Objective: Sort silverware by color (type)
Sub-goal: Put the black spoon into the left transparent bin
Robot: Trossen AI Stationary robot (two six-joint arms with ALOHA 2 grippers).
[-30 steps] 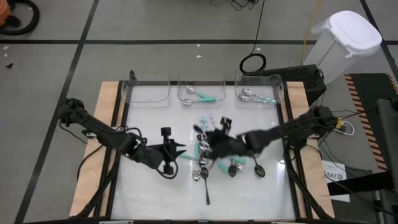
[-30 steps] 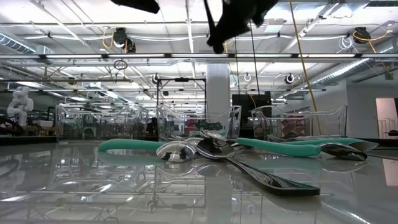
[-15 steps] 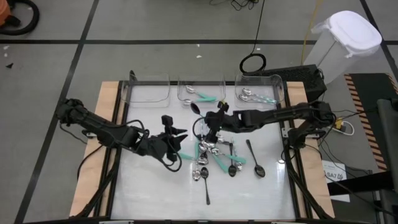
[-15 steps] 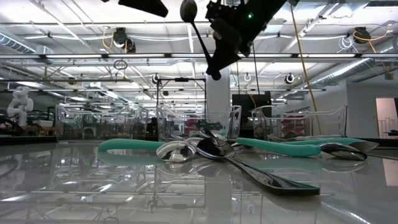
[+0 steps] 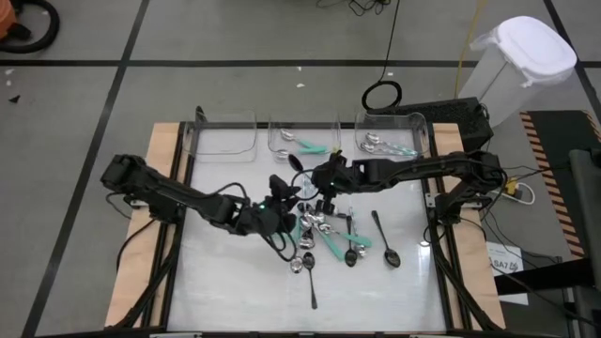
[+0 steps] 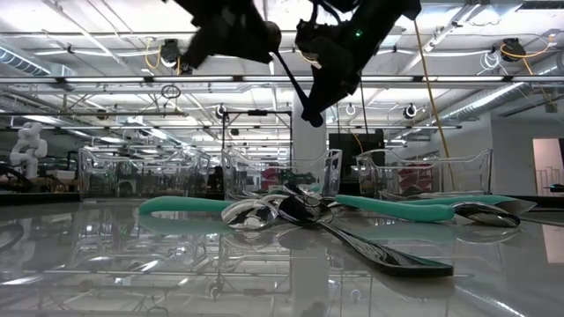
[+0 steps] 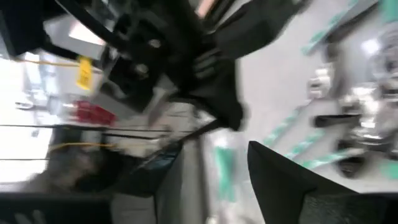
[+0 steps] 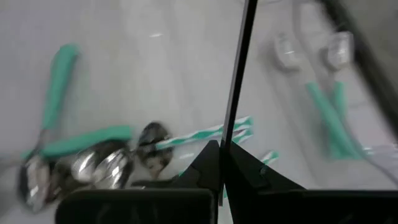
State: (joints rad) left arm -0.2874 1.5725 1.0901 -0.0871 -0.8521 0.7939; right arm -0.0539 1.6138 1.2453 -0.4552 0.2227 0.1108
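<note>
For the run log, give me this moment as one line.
right gripper: shut on black spoon, lifted over pile | left gripper: beside spoon, jaws unclear | left bin: no spoon yet

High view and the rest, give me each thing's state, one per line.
Right claw: shut on black spoon, raised above the table.
Left claw: open, empty, beside the pile.
Spoon pile: loose on table.
Left bin: empty.
Middle bin: holds teal spoons.
Right bin: holds spoons.
</note>
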